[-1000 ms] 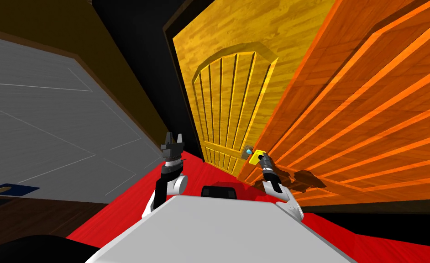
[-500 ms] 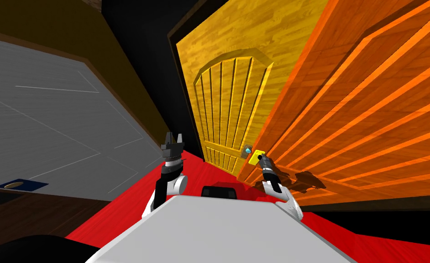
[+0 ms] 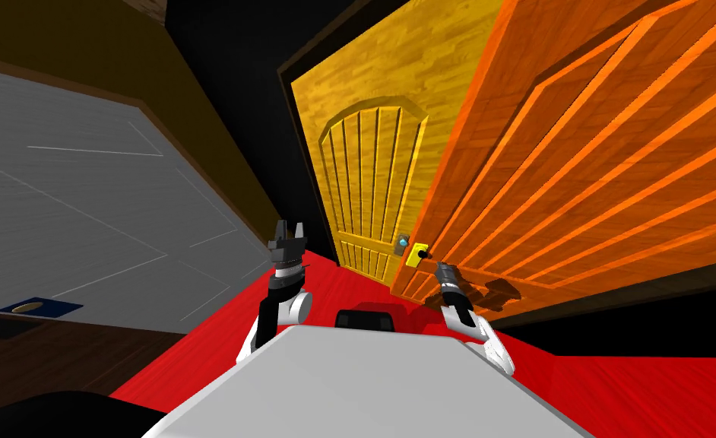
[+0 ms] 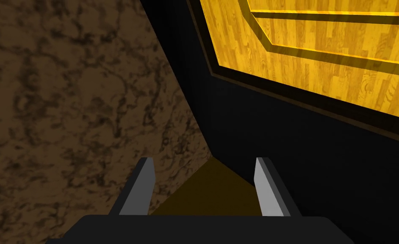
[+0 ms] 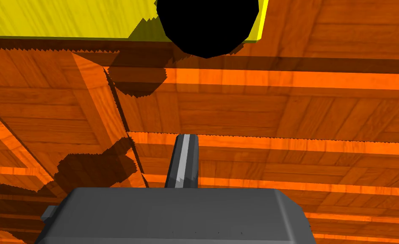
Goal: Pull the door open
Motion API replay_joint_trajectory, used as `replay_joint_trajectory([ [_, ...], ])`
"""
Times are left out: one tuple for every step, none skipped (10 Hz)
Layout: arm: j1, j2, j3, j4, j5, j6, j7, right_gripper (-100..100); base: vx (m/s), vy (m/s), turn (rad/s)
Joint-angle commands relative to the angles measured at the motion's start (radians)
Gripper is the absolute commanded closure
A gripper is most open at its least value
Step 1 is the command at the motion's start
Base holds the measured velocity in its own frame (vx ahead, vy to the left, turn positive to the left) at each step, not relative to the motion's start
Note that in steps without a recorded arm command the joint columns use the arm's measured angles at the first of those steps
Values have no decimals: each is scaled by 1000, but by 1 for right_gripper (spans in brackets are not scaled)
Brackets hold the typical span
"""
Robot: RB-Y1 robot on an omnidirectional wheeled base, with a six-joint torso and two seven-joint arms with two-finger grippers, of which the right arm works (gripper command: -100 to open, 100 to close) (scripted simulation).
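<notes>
Red floor (image 3: 220, 334), orange door (image 3: 577, 167) at 2 o'clock, right gripper (image 3: 441, 266) stretched forward, fingers together on nothing, black knob (image 3: 424, 255) just beyond at its 12 o'clock, left gripper (image 3: 289, 226) raised upright, fingers apart.

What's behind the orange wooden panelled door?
A yellow wooden door with an arched ribbed panel and a pale blue knob shows past its edge. The orange door covers that door's right side and whatever lies beyond.

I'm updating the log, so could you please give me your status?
Left gripper open, idle. Right gripper shut, black knob ahead, not gripped. Orange door angled outward. Nothing in the way.
</notes>
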Motion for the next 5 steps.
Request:
replay_joint_trajectory([
  [-2, 1, 17, -8, 3, -1, -7, -100, -167, 50, 77],
  [-3, 1, 28, -14, 4, -2, -12, -100, -177, 79, 63],
  [-3, 1, 40, -19, 6, -2, -18, -100, -227, 103, 87],
  [-4, 1, 52, -25, 8, -3, -23, -100, -220, 90, 64],
  [-4, 1, 62, -29, 9, -4, -27, -100, -187, 82, 61],
])
